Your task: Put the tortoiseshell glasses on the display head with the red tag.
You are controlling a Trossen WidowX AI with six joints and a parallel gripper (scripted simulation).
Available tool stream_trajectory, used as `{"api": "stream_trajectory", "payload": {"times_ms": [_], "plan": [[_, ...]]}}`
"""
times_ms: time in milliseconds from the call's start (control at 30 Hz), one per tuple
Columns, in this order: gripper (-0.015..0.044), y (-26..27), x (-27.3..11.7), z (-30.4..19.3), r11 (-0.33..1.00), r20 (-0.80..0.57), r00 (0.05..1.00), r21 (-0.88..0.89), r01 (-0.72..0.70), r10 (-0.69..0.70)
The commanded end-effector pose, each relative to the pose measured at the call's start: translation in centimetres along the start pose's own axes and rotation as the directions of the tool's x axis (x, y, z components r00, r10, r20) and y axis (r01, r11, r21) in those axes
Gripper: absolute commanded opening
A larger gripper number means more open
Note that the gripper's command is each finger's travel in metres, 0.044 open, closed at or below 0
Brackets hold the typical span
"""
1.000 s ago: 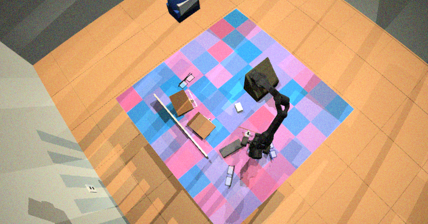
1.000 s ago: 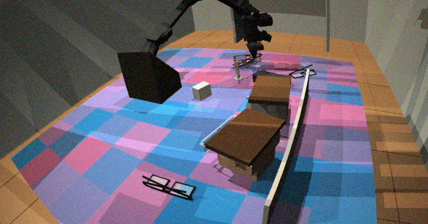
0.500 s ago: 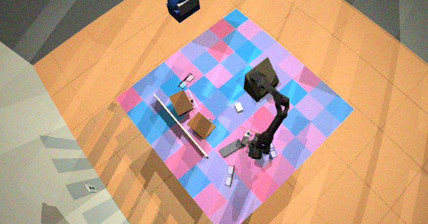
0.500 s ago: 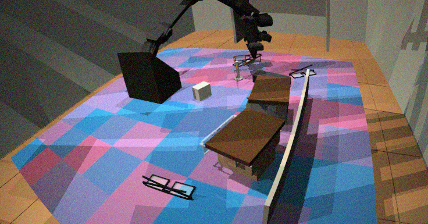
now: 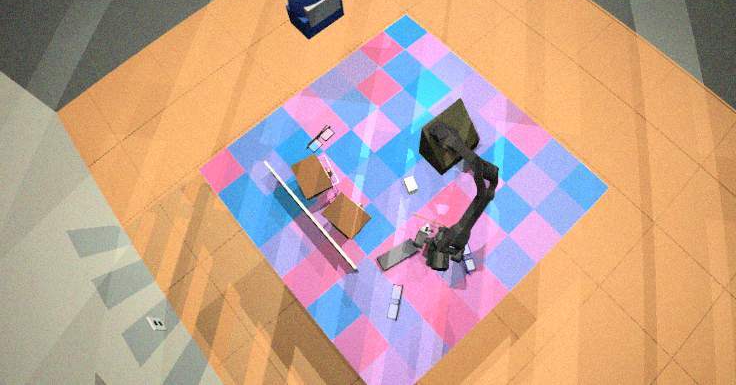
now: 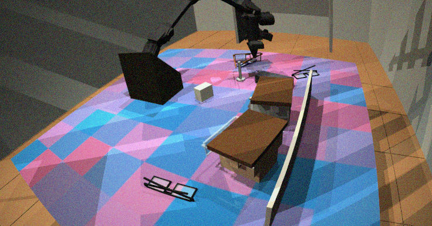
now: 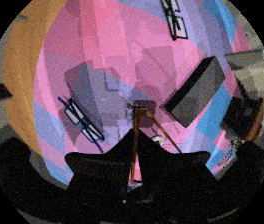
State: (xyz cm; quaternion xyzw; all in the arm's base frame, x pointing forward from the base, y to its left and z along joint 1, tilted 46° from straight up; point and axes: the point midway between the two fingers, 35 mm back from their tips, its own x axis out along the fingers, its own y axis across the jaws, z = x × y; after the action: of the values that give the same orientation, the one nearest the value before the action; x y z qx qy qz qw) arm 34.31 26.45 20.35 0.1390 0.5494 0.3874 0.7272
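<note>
My gripper [image 6: 255,55] [image 7: 134,131] is shut on the tortoiseshell glasses [image 5: 427,219] [image 6: 234,60] [image 7: 135,146]. It holds them low above the mat, just behind a short pole on a white base in the exterior view. A temple extends beyond the fingers in the wrist view. Two blocky display heads with brown tops stand away from the gripper, one nearer the exterior camera [image 5: 311,175] [image 6: 247,134] and one farther [image 5: 347,215] [image 6: 272,88]. A clear frame is at the nearer head's front. I cannot make out the red tag.
The pole [image 6: 239,70], a white block [image 5: 410,184] [image 6: 203,92] and a dark grey box [image 5: 397,255] [image 7: 198,95] stand near. Blue glasses [image 5: 469,264] [image 7: 83,124] lie beside the arm. Two black pairs lie farther off. A long pale panel [image 5: 308,214] [image 6: 290,158] stands beside the heads.
</note>
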Motion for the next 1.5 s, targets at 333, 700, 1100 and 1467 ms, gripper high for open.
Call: {"api": "stream_trajectory", "payload": {"times_ms": [333, 700, 1100, 1467], "plan": [[0.0, 0.1, -4.6, -0.6, 1.0, 0.019, 1.0, -0.012, -0.004, 0.004], [0.0, -1.5, -4.6, -3.6, 1.0, 0.017, 1.0, -0.011, -0.003, 0.003], [0.0, -2.8, -4.3, -6.1, 1.0, 0.016, 1.0, -0.01, -0.002, 0.003], [0.0, -2.8, 1.2, -6.0, 1.0, 0.017, 1.0, -0.01, -0.004, 0.005]]}}
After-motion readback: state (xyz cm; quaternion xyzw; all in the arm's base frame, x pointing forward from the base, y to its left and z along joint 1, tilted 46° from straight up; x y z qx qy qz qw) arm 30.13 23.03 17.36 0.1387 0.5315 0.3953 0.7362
